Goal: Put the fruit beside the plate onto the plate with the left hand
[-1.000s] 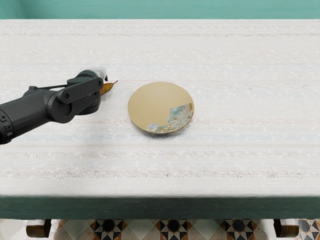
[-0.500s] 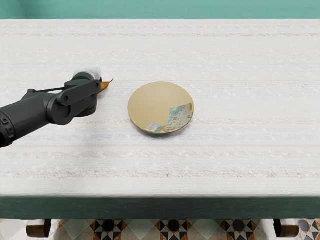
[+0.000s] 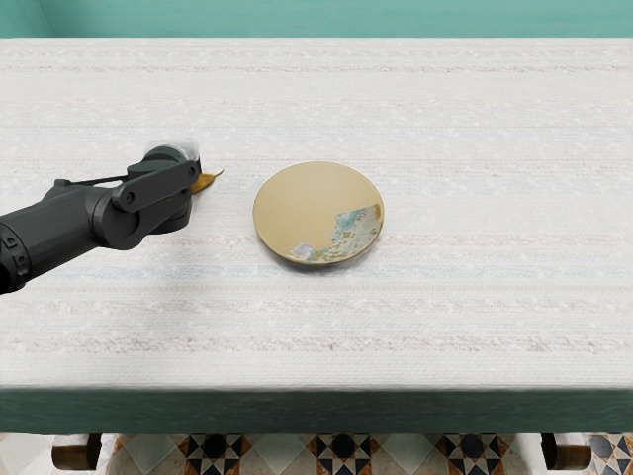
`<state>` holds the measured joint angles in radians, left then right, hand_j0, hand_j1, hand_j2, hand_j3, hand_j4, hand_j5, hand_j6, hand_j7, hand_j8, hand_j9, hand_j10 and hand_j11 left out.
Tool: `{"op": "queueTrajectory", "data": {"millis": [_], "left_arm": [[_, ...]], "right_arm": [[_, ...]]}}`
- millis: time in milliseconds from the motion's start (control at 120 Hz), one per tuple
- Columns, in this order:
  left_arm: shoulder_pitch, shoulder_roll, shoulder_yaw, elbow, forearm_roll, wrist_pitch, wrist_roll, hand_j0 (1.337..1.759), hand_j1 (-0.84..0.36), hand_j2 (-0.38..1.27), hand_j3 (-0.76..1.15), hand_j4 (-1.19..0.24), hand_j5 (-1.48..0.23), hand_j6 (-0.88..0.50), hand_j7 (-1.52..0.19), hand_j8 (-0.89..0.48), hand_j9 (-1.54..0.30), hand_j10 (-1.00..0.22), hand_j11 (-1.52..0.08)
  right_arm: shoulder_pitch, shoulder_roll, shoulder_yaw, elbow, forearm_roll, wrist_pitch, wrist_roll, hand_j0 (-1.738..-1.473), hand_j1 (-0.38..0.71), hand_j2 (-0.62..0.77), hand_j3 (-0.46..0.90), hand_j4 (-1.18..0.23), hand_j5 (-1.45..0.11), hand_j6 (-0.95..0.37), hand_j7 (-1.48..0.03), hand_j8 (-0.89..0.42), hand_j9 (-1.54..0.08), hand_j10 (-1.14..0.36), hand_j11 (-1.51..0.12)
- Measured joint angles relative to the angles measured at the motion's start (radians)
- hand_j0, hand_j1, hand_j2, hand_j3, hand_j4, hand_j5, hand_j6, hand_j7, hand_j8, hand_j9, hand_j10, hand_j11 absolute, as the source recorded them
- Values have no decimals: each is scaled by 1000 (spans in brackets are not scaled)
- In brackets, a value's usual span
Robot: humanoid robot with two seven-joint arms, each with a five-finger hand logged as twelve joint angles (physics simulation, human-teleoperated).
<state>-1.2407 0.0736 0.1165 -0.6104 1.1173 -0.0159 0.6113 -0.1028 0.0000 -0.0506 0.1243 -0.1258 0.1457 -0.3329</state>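
Your left hand [image 3: 171,160] reaches in over the surface [image 3: 445,109] and covers most of the fruit [image 3: 207,181]. Only the fruit's orange tip shows, left of the plate [image 3: 297,203] and apart from it. You cannot tell how the fingers stand, because the wrist hides them.

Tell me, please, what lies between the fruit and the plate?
Nothing: in the head view, only a bare strip of the white table separates the fruit, its orange tip showing, from the plate.
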Motion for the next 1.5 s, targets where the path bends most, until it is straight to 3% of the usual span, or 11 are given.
{"op": "queueTrajectory", "data": {"millis": [408, 725, 942, 1300, 1500], "left_arm": [[-24, 0, -9, -14, -24, -31, 0, 1657, -259, 368, 0, -509, -803, -502, -796, -529, -798, -612, -795], [-104, 15, -13, -86, -82, -74, 0, 1657, -269, 356, 0, -544, -806, -516, -804, -529, -803, -608, -802], [-142, 15, -17, -137, -117, -89, 0, 1658, -287, 456, 0, -532, -814, -497, -810, -520, -804, -606, -800], [-183, -21, -48, -177, -142, -87, 0, 1658, -296, 365, 0, -581, -818, -478, -810, -489, -803, -571, -803], [-195, -71, -74, -178, -142, -81, -1, 1658, -307, 409, 0, -599, -813, -485, -807, -486, -802, -574, -804]], "right_arm": [[0, 0, 0, 0, 0, 0, 0, -1658, -349, 0, 0, 0, 0, 0, 0, 0, 0, 0, 0], [0, 0, 0, 0, 0, 0, 0, -1658, -349, 0, 0, 0, 0, 0, 0, 0, 0, 0, 0], [0, 0, 0, 0, 0, 0, 0, -1658, -349, 0, 0, 0, 0, 0, 0, 0, 0, 0, 0], [0, 0, 0, 0, 0, 0, 0, -1658, -349, 0, 0, 0, 0, 0, 0, 0, 0, 0, 0], [0, 0, 0, 0, 0, 0, 0, -1658, -349, 0, 0, 0, 0, 0, 0, 0, 0, 0, 0]]}}
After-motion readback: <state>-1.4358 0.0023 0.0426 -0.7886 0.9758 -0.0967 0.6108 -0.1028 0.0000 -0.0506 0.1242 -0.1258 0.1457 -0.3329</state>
